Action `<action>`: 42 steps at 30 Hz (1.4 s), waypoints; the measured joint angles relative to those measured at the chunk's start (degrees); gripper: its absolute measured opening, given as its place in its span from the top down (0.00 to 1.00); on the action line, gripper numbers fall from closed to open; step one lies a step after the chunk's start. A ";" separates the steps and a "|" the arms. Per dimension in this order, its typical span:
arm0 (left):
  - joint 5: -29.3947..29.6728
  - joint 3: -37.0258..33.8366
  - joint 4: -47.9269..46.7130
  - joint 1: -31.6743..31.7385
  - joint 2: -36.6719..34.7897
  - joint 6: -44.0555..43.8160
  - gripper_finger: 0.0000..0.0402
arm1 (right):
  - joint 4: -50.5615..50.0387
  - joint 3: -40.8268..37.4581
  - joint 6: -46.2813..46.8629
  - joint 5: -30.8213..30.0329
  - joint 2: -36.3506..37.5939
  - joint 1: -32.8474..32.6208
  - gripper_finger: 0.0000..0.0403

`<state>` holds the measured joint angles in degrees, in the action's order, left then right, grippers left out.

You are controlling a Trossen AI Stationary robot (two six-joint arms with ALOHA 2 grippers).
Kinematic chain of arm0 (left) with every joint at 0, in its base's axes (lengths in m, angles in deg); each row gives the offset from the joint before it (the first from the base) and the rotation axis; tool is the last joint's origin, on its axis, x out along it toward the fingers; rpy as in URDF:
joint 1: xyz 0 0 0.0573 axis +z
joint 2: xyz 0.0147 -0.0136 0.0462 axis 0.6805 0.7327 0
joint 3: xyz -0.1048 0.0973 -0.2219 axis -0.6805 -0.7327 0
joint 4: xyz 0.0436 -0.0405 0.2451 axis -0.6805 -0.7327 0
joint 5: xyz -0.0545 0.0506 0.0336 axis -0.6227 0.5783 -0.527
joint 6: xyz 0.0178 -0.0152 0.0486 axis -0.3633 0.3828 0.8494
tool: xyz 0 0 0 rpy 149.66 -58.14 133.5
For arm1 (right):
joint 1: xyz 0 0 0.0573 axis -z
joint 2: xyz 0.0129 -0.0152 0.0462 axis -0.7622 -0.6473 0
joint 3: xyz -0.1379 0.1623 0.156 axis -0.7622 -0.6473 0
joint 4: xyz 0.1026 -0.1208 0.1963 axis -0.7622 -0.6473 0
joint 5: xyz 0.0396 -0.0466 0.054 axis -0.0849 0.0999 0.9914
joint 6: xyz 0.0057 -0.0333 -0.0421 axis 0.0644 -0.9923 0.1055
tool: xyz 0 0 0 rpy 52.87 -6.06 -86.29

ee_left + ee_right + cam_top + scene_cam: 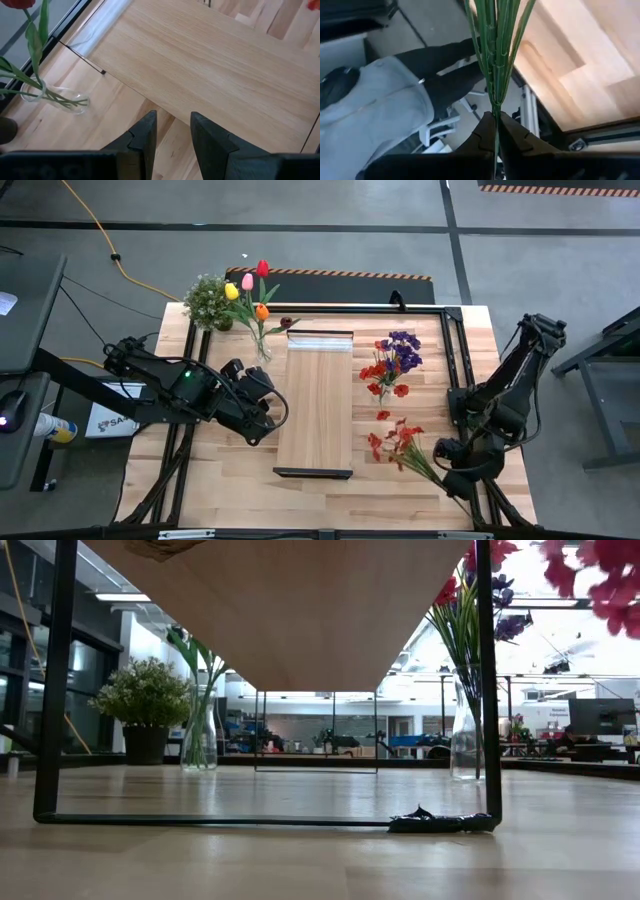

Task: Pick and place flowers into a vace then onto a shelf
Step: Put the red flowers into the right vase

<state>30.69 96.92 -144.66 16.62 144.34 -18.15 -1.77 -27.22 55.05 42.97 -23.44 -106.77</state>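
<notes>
The shelf (318, 400) is my landmark: a long, narrow board of light wood raised on a thin black frame, with a pale metallic strip at its far end and a dark edge at its near end. Its long axis runs from the front of the table (220, 480) toward the back.

My right gripper (495, 131) sits off the shelf's near right corner, close to the table's right edge. Its fingers are pressed together on the stems of the red spray (400, 444). This bunch has several thin green stems gathered into one bundle and small red petals at the head. It lies roughly flat and diagonal: the stem ends are at my gripper, the blooms point back toward the shelf's right side.

My left gripper (172, 132) rests just left of the shelf, about halfway along it. Its fingers stand slightly apart with nothing between them.

Right of the shelf's far half stands a clear vase (466, 745) holding red and purple flowers (394, 360), stems upright. Left of the shelf's far end a second clear vase (200, 740) holds the tulips (250, 288), yellow, pink, red and orange, leaning slightly. Beyond them is a bushy potted plant (209, 302).
</notes>
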 joint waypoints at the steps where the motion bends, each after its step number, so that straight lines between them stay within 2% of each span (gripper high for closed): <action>1: 0.02 0.02 0.02 0.00 0.00 -0.19 0.62 | 0.80 0.00 -0.57 0.00 0.00 -0.37 1.00; 8: 0.03 0.00 0.02 0.00 0.00 -2.46 0.62 | 9.11 0.00 -5.32 -2.00 0.00 -2.72 1.00; 17: 0.04 0.01 0.06 0.00 0.00 -3.00 0.62 | 20.90 0.00 -17.72 -17.00 0.00 -3.38 1.00; 32: 0.04 0.00 0.08 0.00 0.00 -4.28 0.62 | 40.16 0.00 -51.55 -41.32 0.41 -3.39 1.00; 42: -0.11 0.02 0.10 0.00 0.00 -4.41 0.62 | 46.04 0.00 -76.28 -55.48 6.31 -5.12 1.00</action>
<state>30.58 96.94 -144.56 16.62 144.34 -22.55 44.27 -27.22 -21.23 -12.51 -17.12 -111.89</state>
